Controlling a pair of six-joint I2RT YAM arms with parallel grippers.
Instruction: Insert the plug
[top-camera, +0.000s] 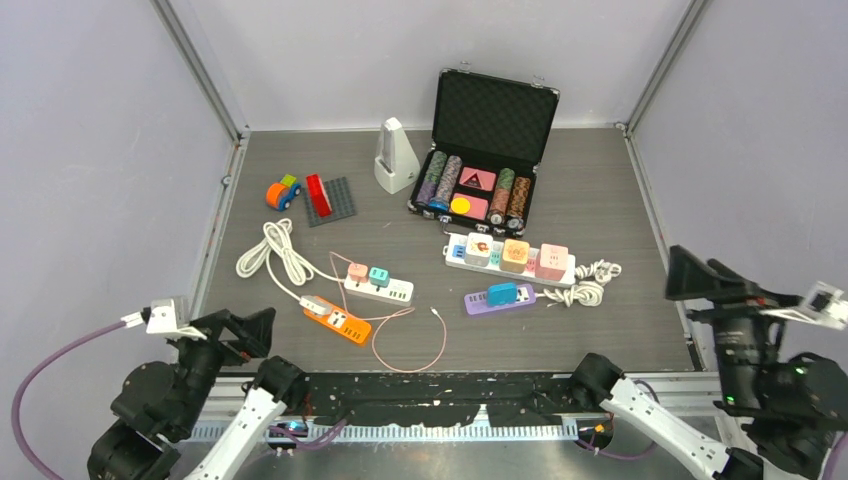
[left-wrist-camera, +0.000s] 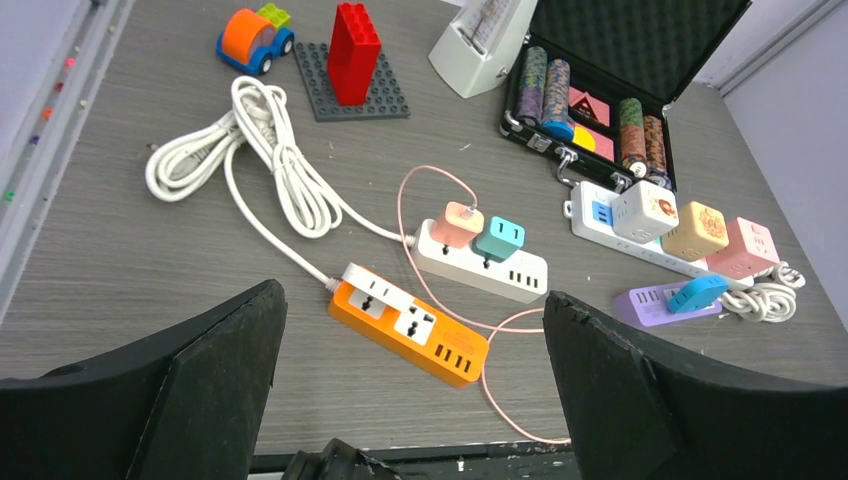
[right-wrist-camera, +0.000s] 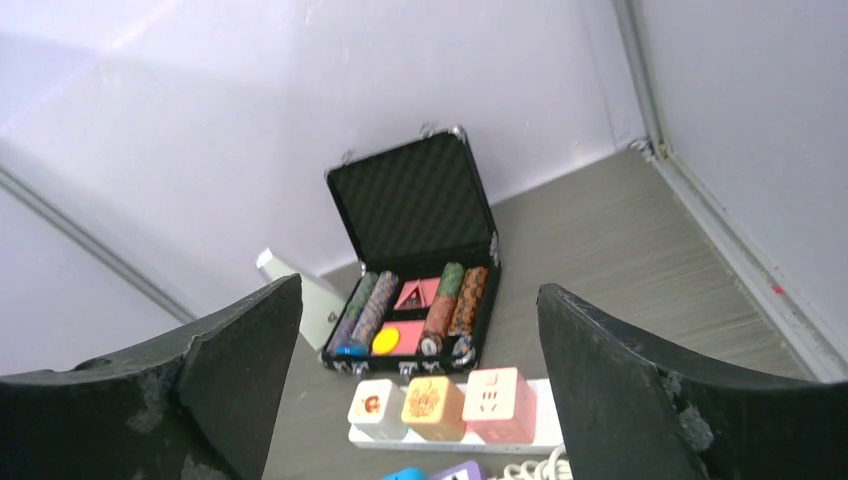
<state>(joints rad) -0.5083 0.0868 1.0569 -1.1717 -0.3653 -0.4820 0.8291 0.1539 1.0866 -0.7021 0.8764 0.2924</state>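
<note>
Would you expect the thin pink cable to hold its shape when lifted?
Probably not: the pink cable lies in loose thin loops, so it likely droops. One end looks plugged into the pink adapter, so it may tug that.

Back of table, left to right: orange-and-blue toy car (top-camera: 283, 192); red brick (top-camera: 318, 194) upright on grey baseplate (top-camera: 342, 199); white metronome (top-camera: 394, 157); black case (top-camera: 497, 115), lid open, holding poker chips (top-camera: 447, 180).

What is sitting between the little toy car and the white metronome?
A red brick tower standing on a grey baseplate. The top view shows it plainly.
</note>
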